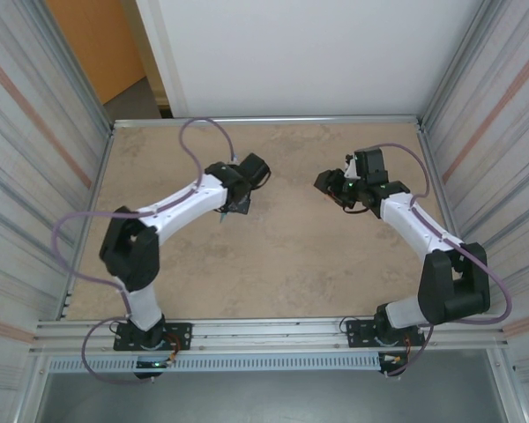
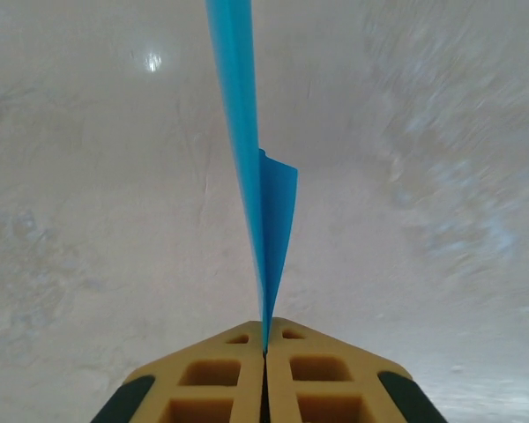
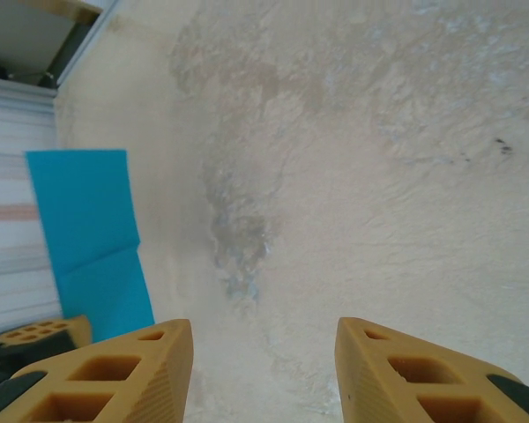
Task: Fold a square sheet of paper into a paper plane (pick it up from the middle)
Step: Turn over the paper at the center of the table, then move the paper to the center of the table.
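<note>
Progress: early | paper sheet [image 2: 269,220] creased, no dart yet | my left jaws pinch it | my right jaws spread, empty

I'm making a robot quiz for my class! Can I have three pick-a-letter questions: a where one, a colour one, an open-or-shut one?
1. Where is the thin teal-blue folded paper sheet? A stuck on the wall; B pinched in the left gripper; C on the floor.
2. On the right gripper, what colour are the blocky fingers? A mustard yellow; B green; C pink.
3. The right gripper is: A shut on paper; B shut, empty; C open, empty.
Answers: B, it clamps the paper's edge; A, plain in the right wrist view; C, beige table shows between its fingers.
</note>
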Controlling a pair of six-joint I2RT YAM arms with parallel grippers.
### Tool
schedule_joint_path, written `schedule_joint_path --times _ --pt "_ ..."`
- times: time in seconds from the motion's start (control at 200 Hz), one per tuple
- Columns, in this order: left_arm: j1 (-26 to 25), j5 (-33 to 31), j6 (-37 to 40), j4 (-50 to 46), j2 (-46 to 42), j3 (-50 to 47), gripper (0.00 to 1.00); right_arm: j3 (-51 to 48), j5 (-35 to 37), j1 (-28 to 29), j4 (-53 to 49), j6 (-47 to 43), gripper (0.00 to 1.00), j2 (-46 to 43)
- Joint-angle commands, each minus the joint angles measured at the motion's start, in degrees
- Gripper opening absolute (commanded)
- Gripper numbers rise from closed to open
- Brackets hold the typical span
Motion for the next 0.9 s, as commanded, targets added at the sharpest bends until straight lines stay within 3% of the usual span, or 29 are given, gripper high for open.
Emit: schedule_joint_path --times 0.0,0.241,0.521,0.682,0.897 --pt "-1.86 -4.1 0.06 -5.88 4.41 3.53 0.11 -1.94 2.85 -1.01 -1.81 -1.15 0.46 -3.25" --pt "-2.93 14.33 -1.33 6.64 9.62 2.0 0.2 -4.43 2.08 -1.94 -0.6 -0.72 0.45 -5.1" --pt "1.08 32.66 -3.05 19.28 3.27 -5.19 0.41 -4.07 0.22 -1.07 -0.37 -1.29 0.45 -2.36" --pt "6.56 41.65 -6.04 27.83 -5.43 -13.74 0.52 -1.25 1.98 5.07 -0.64 -2.0 0.46 2.57" --pt "16.41 43.37 -11.1 34.56 -16.1 -26.76 0.62 6.59 3.51 16.62 0.97 -1.11 0.43 14.41"
